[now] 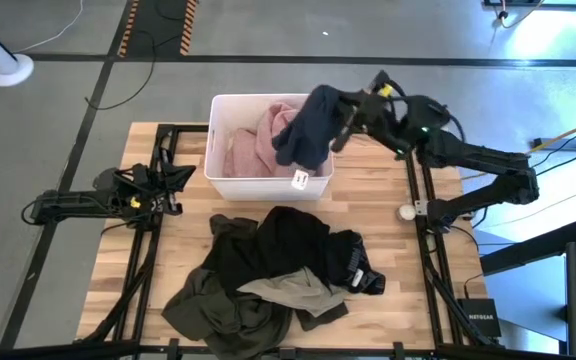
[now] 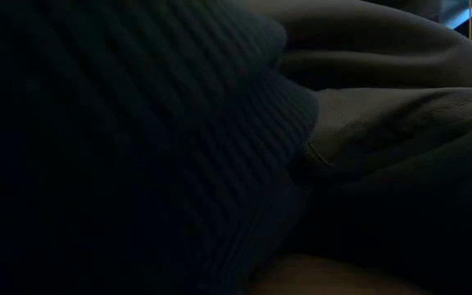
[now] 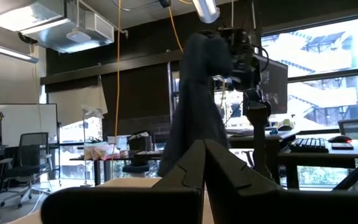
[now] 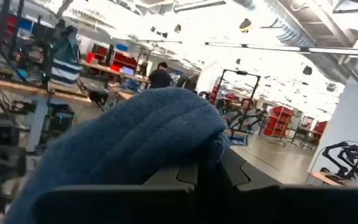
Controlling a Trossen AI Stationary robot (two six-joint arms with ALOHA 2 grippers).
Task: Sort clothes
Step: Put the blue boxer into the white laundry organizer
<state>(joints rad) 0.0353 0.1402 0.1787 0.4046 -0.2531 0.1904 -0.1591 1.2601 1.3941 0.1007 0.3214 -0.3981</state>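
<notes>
Left pincer (image 1: 173, 185) is held up high at the left edge of the tabletop (image 1: 388, 230), well apart from the clothes, fingers (image 3: 229, 168) pressed together w/ nothing between them. Next over, toward the far side of the tabletop, a white bin (image 1: 253, 182) holds the pink garment (image 1: 258, 145), bunched up inside. In front of the bin, on the near half of the tabletop, is a heap of clothes: black garment (image 1: 288, 245) on top in the middle, olive-green garment (image 1: 218, 305) spread at the near-left, beige garment (image 1: 293, 288) lying across the near side of the pile, touching both. A small white tag (image 1: 301, 180) shows at the bin's front-right corner. Above the bin's right end hangs the navy garment (image 1: 308, 128), lifted clear of the tabletop and drooping down over the bin's rim; it overlaps the pink one in the overhead view. Right pincer (image 1: 346, 113) is clamped on the navy garment's upper part, arm reaching in from the right side of the tabletop; in the right wrist view the blue knit (image 4: 135, 137) bulges over the fingers (image 4: 179, 177). Left wrist view shows the same piece hanging long & dark from the raised right arm. Low view is blocked by dark ribbed fabric (image 2: 138, 147) right up against the lens; can't tell which garment. A person (image 4: 160, 78) shows far back in the room, right wrist view.
</notes>
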